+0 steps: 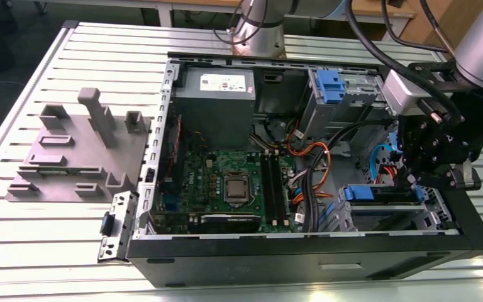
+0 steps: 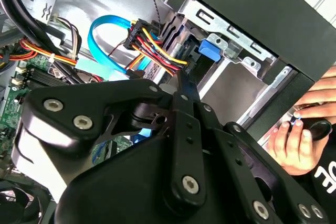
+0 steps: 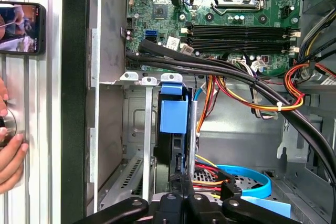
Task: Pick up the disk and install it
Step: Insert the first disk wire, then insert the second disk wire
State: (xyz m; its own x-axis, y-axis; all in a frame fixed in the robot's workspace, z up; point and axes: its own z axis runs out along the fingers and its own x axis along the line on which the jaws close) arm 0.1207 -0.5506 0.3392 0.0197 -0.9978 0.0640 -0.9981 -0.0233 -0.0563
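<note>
blue plastic marks the disk, which sits edge-on in the drive cage at the open computer case's lower corner, its handle end facing out. the gripper hangs just beside that bay; its fingers are closed. seating it well likely means a straight push along the rails. bundled power cables and a blue data cable crowd the bay, and a person's hand rests just outside the case wall.
</note>
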